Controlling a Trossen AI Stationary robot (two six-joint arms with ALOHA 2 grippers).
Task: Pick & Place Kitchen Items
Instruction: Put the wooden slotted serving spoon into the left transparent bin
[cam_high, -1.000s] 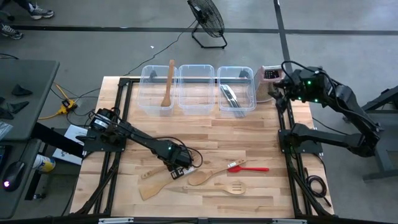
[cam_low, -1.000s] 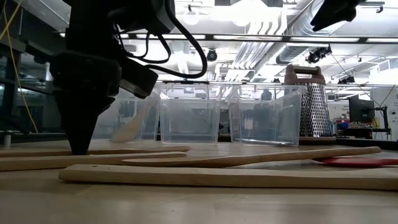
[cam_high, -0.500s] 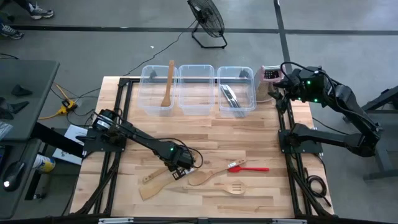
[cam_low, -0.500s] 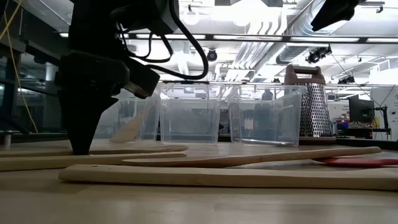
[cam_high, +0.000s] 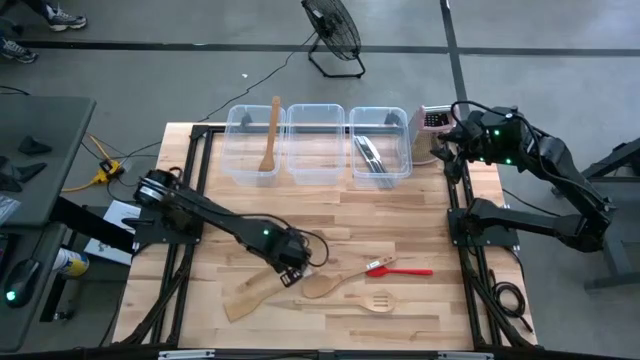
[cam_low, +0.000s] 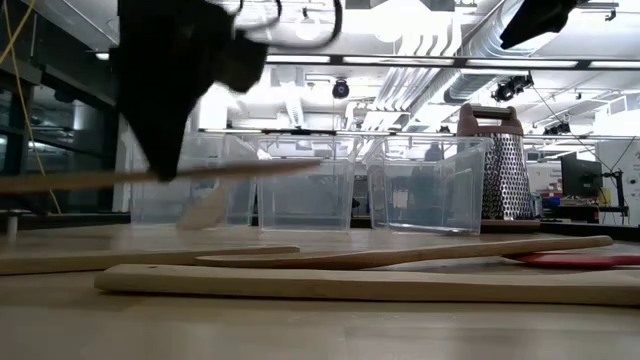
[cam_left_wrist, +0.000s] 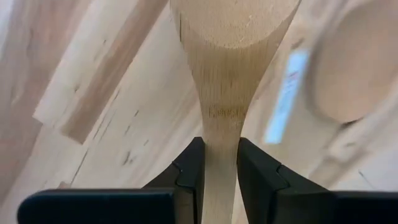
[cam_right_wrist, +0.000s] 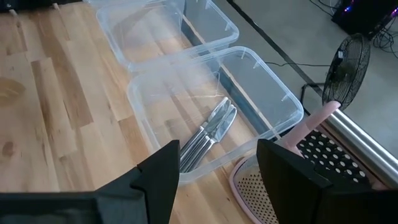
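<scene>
My left gripper (cam_high: 288, 265) is shut on a pale wooden spatula (cam_low: 250, 170) above the near middle of the table. On the table below lie a broad wooden spatula (cam_high: 250, 297), a wooden spoon (cam_high: 325, 285), a slotted wooden spoon (cam_high: 380, 300) and a red spatula (cam_high: 402, 270). A wooden spoon (cam_high: 270, 135) leans in the left clear tub. Metal utensils (cam_right_wrist: 208, 137) lie in the right tub. My right gripper (cam_right_wrist: 217, 186) is open and empty, high above the far right corner by the grater. My left gripper pinches the spatula's narrow handle (cam_left_wrist: 221, 146) between its two fingers (cam_left_wrist: 189, 168), just behind where it widens into the blade (cam_left_wrist: 233, 25). The fingers come from above, pointing down, and lie across the handle. The spatula hangs about level, lifted clear of the table.
Three clear plastic tubs (cam_high: 318, 150) stand in a row along the far edge. An upright metal box grater (cam_low: 500, 165) stands to their right. Black frame rails run along the table's left and right sides. Bare wood lies between the tubs and the utensils.
My left gripper has gone up from the table with the wooden spatula. The spatula, which lay on the table a second ago, now hangs level and clear above the other utensils. The utensils below have stayed where they were.
</scene>
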